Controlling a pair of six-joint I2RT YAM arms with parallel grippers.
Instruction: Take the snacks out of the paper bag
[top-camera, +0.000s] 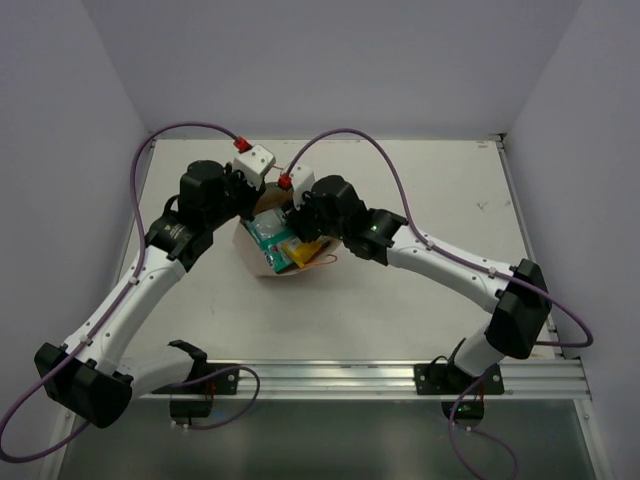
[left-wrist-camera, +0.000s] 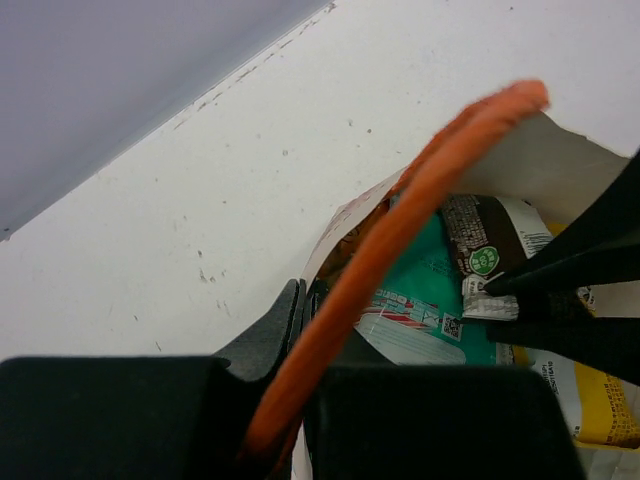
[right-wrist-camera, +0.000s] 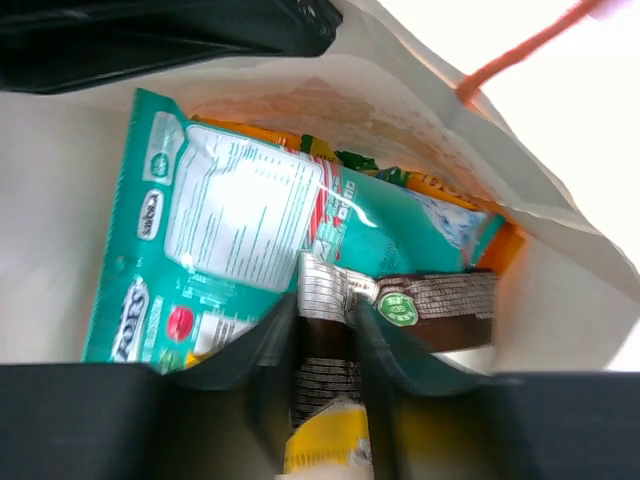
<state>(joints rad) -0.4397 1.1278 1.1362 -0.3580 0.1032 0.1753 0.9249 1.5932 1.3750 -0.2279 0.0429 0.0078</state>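
The paper bag (top-camera: 255, 263) lies tilted with its mouth open toward the arms. My left gripper (left-wrist-camera: 305, 300) is shut on the bag's rim (left-wrist-camera: 345, 215), and the orange string handle (left-wrist-camera: 420, 190) runs across its fingers. Inside the bag a teal packet (right-wrist-camera: 220, 220) lies on top, with orange packets (right-wrist-camera: 450, 190) behind it and a yellow one (top-camera: 306, 250) near the mouth. My right gripper (right-wrist-camera: 325, 310) reaches into the bag (right-wrist-camera: 560, 290) and is closing on the crimped end of the dark brown bar (right-wrist-camera: 440, 300). In the top view both grippers, left (top-camera: 248, 206) and right (top-camera: 293, 228), meet at the bag's mouth.
White walls close in the table (top-camera: 450, 200) at the back and on both sides. A metal rail (top-camera: 400, 376) runs along the near edge by the arm bases. Purple cables (top-camera: 360, 135) arch over the arms above the bag. The bag's other orange handle (top-camera: 322, 262) sticks out from its near rim.
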